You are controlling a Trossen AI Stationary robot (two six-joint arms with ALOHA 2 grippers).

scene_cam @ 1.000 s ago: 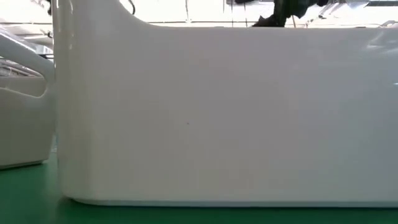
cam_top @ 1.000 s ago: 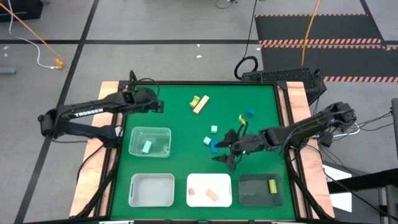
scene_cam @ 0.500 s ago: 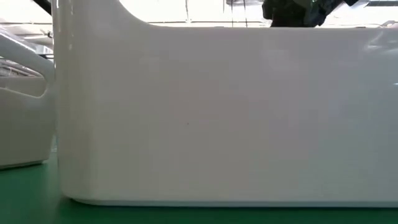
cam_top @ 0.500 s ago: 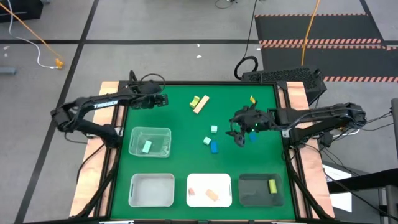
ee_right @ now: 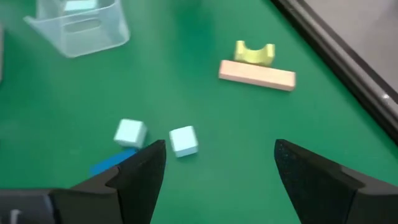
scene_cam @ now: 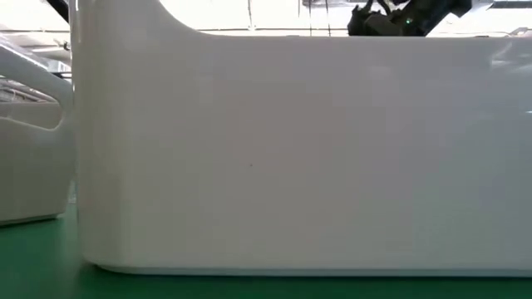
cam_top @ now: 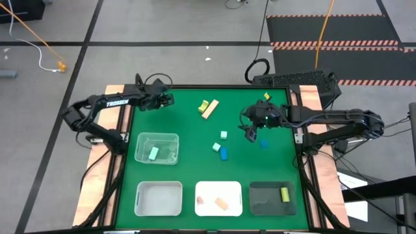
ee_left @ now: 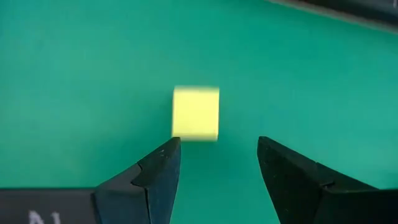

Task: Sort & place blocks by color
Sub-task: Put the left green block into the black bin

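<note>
My left gripper (cam_top: 166, 99) (ee_left: 216, 163) hangs open over the far left of the green mat. A yellow cube (ee_left: 196, 113) lies on the mat just ahead of its fingertips, untouched; it does not show in the high view. My right gripper (cam_top: 249, 132) (ee_right: 217, 168) is open above the mat's right half. Ahead of it lie two mint cubes (ee_right: 130, 132) (ee_right: 183, 140), a blue bar (ee_right: 112, 163) (cam_top: 224, 153), a tan bar (ee_right: 257, 74) (cam_top: 210, 110) and a yellow-green arch (ee_right: 254, 53). A blue cube (cam_top: 263, 143) lies beside the right gripper.
A clear tray (cam_top: 156, 148) holds a mint block (cam_top: 153, 153). Along the near edge stand a white tray (cam_top: 158, 198), a white tray with tan blocks (cam_top: 219, 199) and a dark tray (cam_top: 272, 197) holding a yellow block (cam_top: 284, 194). A white tray wall (scene_cam: 291, 158) fills the low view.
My right gripper has swung from beside the blue bar toward the table's far edge, staying open. My left gripper has shifted slightly toward the far edge. The blue cube now lies in view; my right arm hid it before.
</note>
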